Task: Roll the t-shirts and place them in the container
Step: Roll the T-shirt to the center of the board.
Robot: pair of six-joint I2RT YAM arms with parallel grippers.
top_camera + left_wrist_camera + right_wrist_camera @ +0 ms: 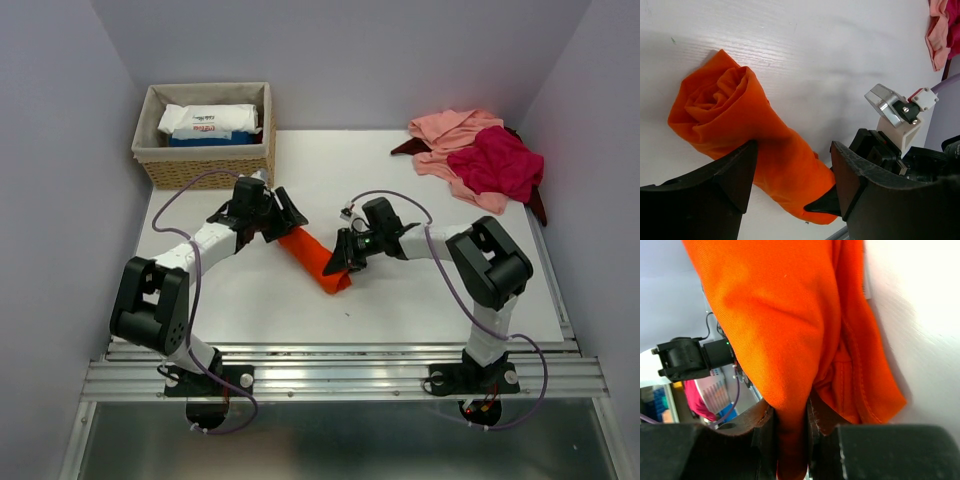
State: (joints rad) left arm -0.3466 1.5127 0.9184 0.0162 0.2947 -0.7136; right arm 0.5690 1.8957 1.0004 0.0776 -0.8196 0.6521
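Observation:
A bright orange-red t-shirt [315, 258], rolled into a thick tube, lies slantwise on the white table [420, 290] between the arms. My left gripper [283, 222] hangs over its far end. In the left wrist view the left gripper [792, 170] stands open astride the orange roll [740, 115]; the left finger touches cloth. My right gripper [338, 265] is at the near end. It is shut on a fold of the orange shirt [790, 340], pinched between its pads [765, 435]. More t-shirts lie heaped at the far right: salmon-pink [455, 135], magenta [497, 162], dark maroon [538, 205].
A wicker basket [205, 172] holding white packets [210, 120] stands at the far left corner. Grey walls close in the table on three sides. A metal rail [340, 375] runs along the near edge by the arm bases.

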